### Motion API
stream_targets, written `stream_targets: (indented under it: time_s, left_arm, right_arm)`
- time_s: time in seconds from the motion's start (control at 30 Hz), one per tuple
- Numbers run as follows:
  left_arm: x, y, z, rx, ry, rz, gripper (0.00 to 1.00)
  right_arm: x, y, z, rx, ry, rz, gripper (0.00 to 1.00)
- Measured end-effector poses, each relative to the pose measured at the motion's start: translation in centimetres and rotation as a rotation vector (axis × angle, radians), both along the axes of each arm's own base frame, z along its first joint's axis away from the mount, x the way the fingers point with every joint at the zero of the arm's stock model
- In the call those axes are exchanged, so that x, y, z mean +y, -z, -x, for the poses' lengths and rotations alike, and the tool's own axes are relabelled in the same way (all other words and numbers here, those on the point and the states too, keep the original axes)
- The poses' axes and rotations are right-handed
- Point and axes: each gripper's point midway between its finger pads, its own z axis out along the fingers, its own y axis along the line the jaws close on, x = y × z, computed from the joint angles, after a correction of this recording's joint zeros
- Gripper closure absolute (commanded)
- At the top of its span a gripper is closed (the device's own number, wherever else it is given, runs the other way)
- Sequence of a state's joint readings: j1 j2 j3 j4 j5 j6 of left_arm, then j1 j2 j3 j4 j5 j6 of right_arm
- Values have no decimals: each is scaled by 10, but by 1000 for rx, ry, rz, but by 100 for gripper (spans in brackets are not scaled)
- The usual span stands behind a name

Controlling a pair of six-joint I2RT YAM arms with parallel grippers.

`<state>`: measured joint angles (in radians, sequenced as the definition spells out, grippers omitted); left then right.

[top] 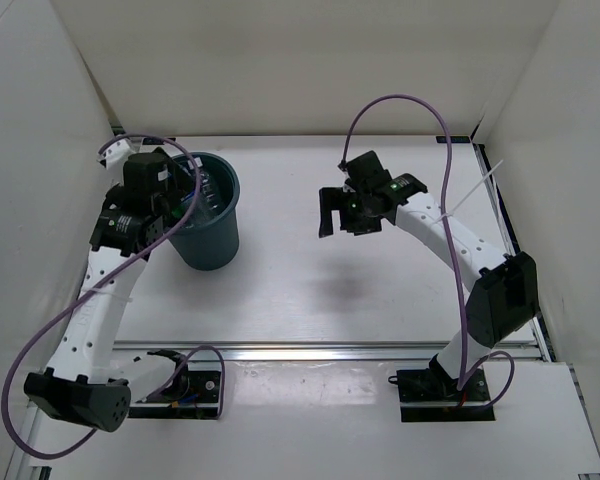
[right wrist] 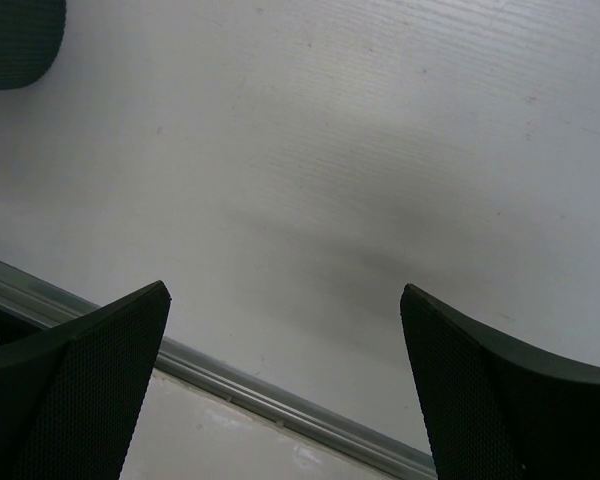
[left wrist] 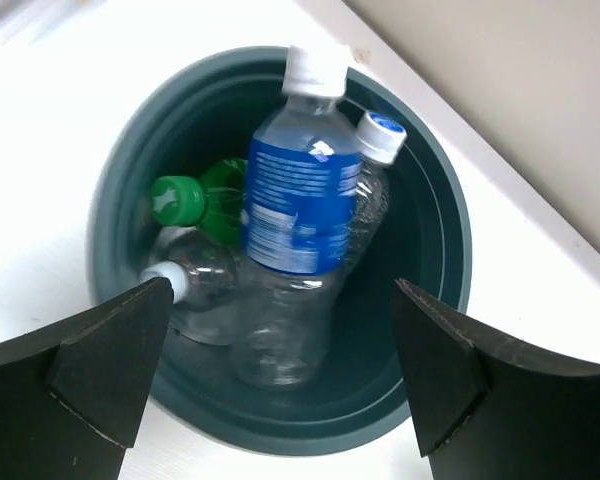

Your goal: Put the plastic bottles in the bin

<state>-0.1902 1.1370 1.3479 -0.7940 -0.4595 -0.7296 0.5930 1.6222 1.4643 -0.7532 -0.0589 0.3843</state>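
Note:
The dark teal bin [top: 215,245] stands at the back left of the table. In the left wrist view the bin [left wrist: 435,215] holds all the bottles: a clear blue-labelled bottle [left wrist: 295,200] on top, a bright green bottle [left wrist: 195,195], a clear bottle with a white-blue cap [left wrist: 378,160] and a clear white-capped bottle [left wrist: 195,285]. My left gripper [top: 180,205] hovers over the bin's left rim, open and empty [left wrist: 280,370]. My right gripper [top: 335,215] is open and empty [right wrist: 280,370] above the bare table, right of the bin.
White walls enclose the table on the back and both sides. A metal rail [right wrist: 280,400] runs along the table's near edge [top: 330,352]. A dark rounded object [right wrist: 10,40] shows in the right wrist view's top left corner.

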Motion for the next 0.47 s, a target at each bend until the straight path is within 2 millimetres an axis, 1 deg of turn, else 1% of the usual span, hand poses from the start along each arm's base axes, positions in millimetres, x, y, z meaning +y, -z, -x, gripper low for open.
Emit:
stream_targets:
  time_s: [0.07,0.13,0.17,0.23,0.3,0.33,0.37,0.4,0.47]
  left_arm:
    - [2,-8,6,-20,-13,-35,0]
    - [13,-19,20,-54,-52,-55,0]
    - [18,-24,28,-79,-74,-57,0]
    - [31,-24,58,-109,-117,-57,0]
    - [42,-12,87,-120,-155,-48,0]
    - [48,-1,104,-112,-175,-43,0]
    - [51,11,116,-97,-192,-38,0]
    - [55,24,127,-76,-209,-37,0]
    - [61,48,138,-23,-238,-53,0]
  right_arm:
    - [-4,2,1,17,20,7,0]
    - [-10,1,3,41,49,16,0]
    - [-12,0,3,49,60,18,0]
    - [-16,-4,1,48,85,15,0]
    - [-21,-10,2,39,106,14,0]
    - [-23,-16,3,27,115,9,0]
    - [-26,-22,4,9,125,5,0]
    - [-28,-29,4,-11,134,0,0]
    - [-34,-43,5,-55,152,-7,0]
